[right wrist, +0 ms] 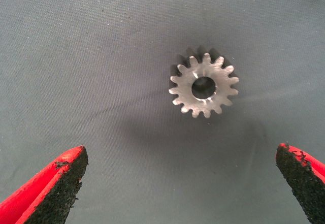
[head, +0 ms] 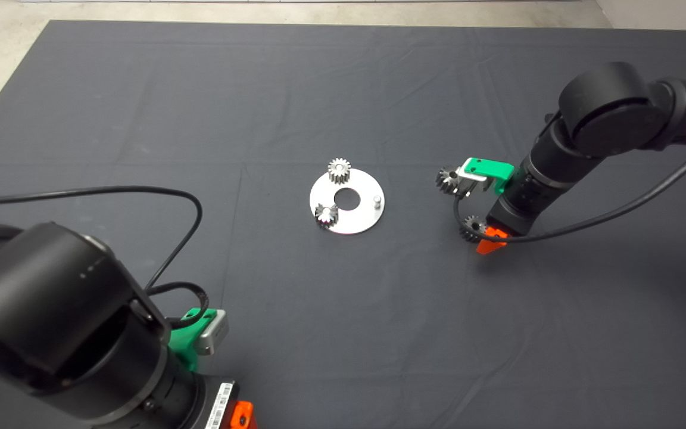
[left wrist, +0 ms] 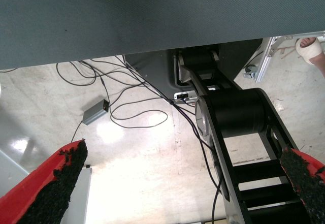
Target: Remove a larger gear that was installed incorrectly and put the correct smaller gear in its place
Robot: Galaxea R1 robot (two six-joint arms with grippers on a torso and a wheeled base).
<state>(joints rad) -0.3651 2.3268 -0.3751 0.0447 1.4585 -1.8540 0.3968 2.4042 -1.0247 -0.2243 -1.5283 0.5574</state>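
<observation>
A round silver plate lies mid-mat with two small gears on its pegs and one bare peg. The larger gear, with shiny flared teeth, lies on the mat right of the plate, partly behind the right wrist's green mount. The smaller gear lies flat just below it. My right gripper hovers over the smaller gear, fingers open. In the right wrist view the smaller gear lies beyond the wide-apart fingertips, and my right gripper is empty. My left gripper is parked at the lower left.
The dark mat covers the table, with bare floor past its far edge. The left wrist view shows my left gripper open over the floor with cables, the robot's black base and a person's foot.
</observation>
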